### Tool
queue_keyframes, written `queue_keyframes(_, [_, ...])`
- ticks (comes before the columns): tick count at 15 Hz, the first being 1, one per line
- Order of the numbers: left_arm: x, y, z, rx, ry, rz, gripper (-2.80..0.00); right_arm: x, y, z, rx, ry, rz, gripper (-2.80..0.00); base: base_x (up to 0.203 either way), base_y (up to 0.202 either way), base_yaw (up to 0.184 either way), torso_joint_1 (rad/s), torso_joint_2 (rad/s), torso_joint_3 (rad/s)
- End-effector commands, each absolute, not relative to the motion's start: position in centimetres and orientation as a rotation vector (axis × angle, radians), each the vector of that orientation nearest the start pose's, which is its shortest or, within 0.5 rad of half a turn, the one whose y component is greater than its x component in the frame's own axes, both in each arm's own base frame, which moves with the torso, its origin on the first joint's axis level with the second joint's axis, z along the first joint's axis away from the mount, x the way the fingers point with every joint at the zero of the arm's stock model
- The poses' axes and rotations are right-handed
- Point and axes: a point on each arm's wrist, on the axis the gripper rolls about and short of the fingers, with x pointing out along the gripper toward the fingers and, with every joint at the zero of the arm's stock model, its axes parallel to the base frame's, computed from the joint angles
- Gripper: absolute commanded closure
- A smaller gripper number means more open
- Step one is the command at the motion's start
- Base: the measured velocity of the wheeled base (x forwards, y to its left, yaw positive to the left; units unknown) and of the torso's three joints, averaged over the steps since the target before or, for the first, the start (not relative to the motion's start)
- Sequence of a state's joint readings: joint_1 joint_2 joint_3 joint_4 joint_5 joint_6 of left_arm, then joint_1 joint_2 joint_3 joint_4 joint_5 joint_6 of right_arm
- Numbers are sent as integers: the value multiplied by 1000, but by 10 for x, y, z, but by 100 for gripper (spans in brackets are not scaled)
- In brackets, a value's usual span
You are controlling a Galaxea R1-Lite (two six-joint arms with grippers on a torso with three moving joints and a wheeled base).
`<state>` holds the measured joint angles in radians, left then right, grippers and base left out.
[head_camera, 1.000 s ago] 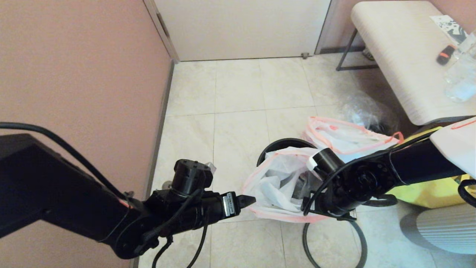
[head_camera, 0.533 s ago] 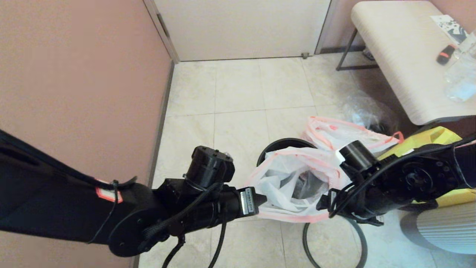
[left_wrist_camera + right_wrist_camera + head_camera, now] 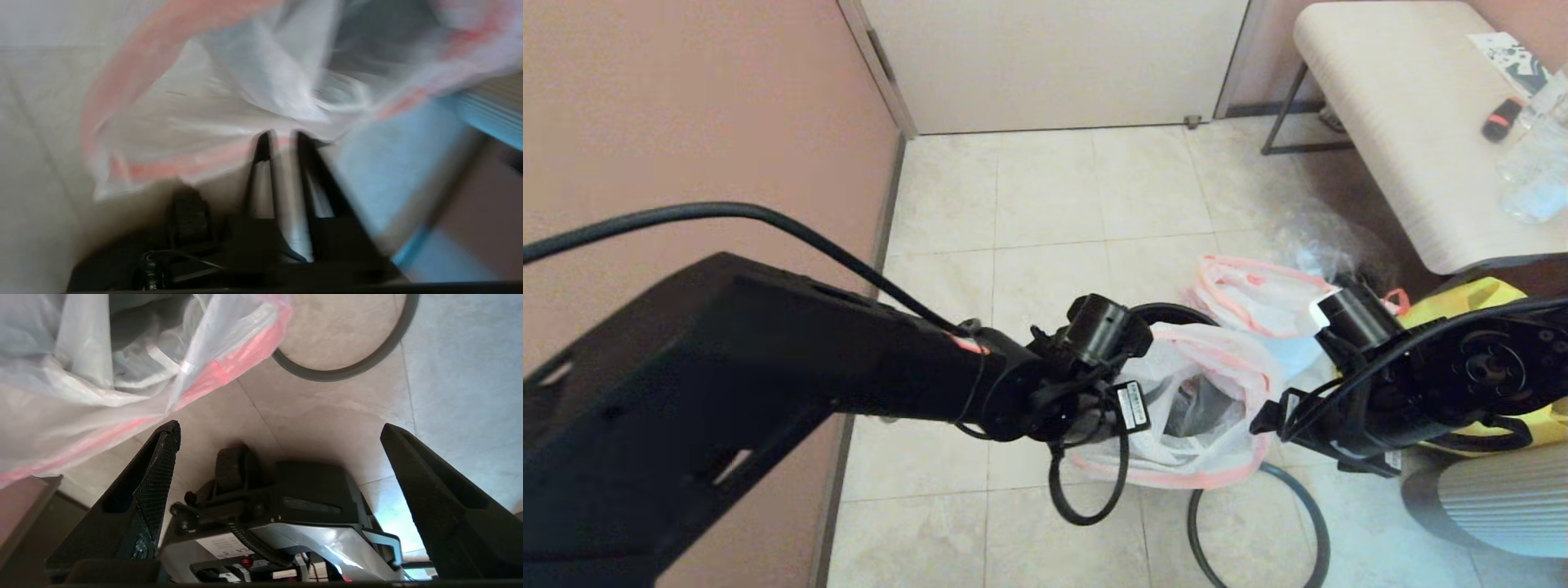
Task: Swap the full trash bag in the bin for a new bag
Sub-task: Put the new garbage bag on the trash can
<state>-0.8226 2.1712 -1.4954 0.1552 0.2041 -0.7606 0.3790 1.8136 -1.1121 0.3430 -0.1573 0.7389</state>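
Note:
The bin [image 3: 1165, 310] stands on the floor tiles with the new bag [image 3: 1225, 384] draped in and over it, its orange-pink rim spread wide. My left gripper [image 3: 282, 136] is at the bag's left rim, fingers nearly together with the pink rim between them. My right gripper [image 3: 280, 426] hangs open just off the bag's right side, its fingers [image 3: 161, 465] empty and beside the rim. The thin dark hoop [image 3: 1307, 510] lies on the floor in front of the bin. The full trash bag [image 3: 1258, 294] lies behind the bin.
A clear bag with dark items [image 3: 1327, 245] and a yellow tote [image 3: 1490, 294] sit right of the bin, under a pale bench [image 3: 1405, 122]. A grey ribbed cylinder [image 3: 1503, 506] stands at the lower right. The pink wall [image 3: 686, 147] runs along the left.
My left arm has swung right, bringing its gripper over the bag's left rim. My right arm has drawn back to the right, off the bag.

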Motion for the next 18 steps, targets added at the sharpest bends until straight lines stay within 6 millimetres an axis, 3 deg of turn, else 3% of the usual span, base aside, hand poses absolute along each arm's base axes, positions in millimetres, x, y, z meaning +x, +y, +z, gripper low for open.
queue_keyframes(1, [311,-323,80,-245,958,-184,-280,291,108,142,407,1030,-192,-280,0,0,0,0,0,0])
queue_keyframes(5, [343,-323,66,-238,948,-76,-280,300,109,133,443,1050,-162,-280,0,0,0,0,0,0])
queue_keyframes(9, [359,-328,72,-262,879,-57,-280,301,110,137,457,1020,-144,-280,0,0,0,0,0,0])
queue_keyframes(14, [373,-329,39,-236,889,-39,-280,296,115,154,464,979,-105,-280,0,0,0,0,0,0])
queue_keyframes(15, [377,-325,38,-241,887,-30,0,295,116,156,466,972,-98,-280,0,0,0,0,0,0])
queue_keyframes(18, [379,-325,42,-254,869,-38,0,293,115,159,465,973,-97,-280,0,0,0,0,0,0])
